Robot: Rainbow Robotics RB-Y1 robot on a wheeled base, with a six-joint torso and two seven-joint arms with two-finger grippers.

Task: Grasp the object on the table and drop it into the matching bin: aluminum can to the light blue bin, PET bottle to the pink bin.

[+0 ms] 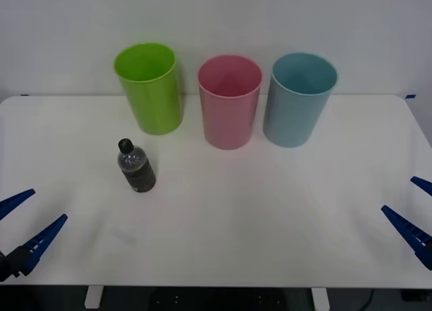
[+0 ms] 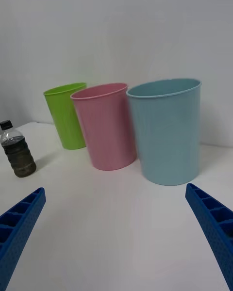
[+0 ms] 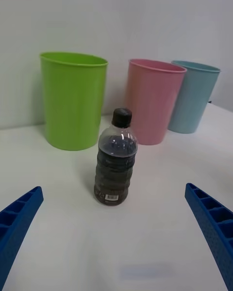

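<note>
A small PET bottle (image 1: 137, 166) (image 3: 115, 157) (image 2: 17, 150) with a black cap and dark brown body stands upright on the white table (image 1: 223, 223), left of centre. The pink bin (image 1: 229, 100) (image 2: 106, 126) (image 3: 153, 100) stands at the back middle, the light blue bin (image 1: 299, 98) (image 2: 167, 131) (image 3: 193, 96) to its right. My left gripper (image 1: 27, 220) (image 3: 114, 237) is open at the table's front left, facing the bottle from a short distance. My right gripper (image 1: 415, 213) (image 2: 116, 228) is open at the front right, far from the bottle.
A lime green bin (image 1: 150, 87) (image 3: 74, 99) (image 2: 68, 114) stands at the back left, just behind the bottle. All three bins form a row near the far table edge, with a plain wall behind them.
</note>
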